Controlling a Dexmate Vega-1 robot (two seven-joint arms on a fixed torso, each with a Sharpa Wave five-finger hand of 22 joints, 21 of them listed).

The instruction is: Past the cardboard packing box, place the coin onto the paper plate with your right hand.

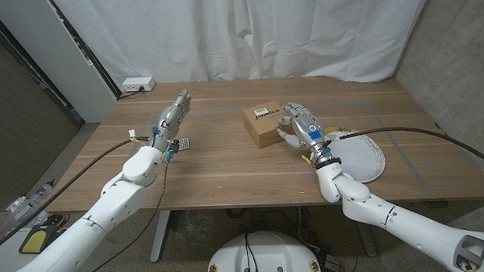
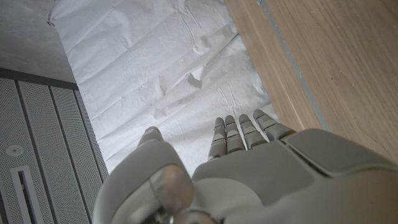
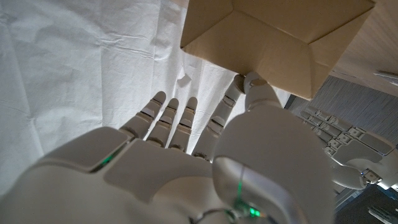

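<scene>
Seen from the head camera, the right hand point(image 1: 304, 126) is held just above the wooden table point(image 1: 227, 169) just beside the cardboard packing box point(image 1: 265, 125), fingers extended and apart, between the box and the paper plate point(image 1: 364, 154), which lies toward the table's right edge with the forearm crossing its near part. The left hand point(image 1: 171, 120) is raised over the left half of the table, fingers straight and released, holding nothing. Beside its wrist a small dark keypad-like device point(image 1: 180, 145) lies on the wood. A white power strip point(image 1: 137, 85) sits at the far left corner before the white curtain point(image 1: 246, 31).

From the right wrist, the box point(image 3: 280, 43) shows at close range; the thumb tip point(image 3: 254, 81) touches or nearly touches its lower corner, a contact the head view cannot resolve. The other fingers point(image 3: 168, 121) are spread against the curtain. The left hand point(image 3: 357, 152) also appears there, with the keypad point(image 3: 326, 121) partly seen.

From the left wrist, the left hand point(image 2: 249, 168) shows straight fingers beyond the table edge point(image 2: 273, 74).

The coin cannot be made out anywhere; whether the right hand carries it cannot be told.
</scene>
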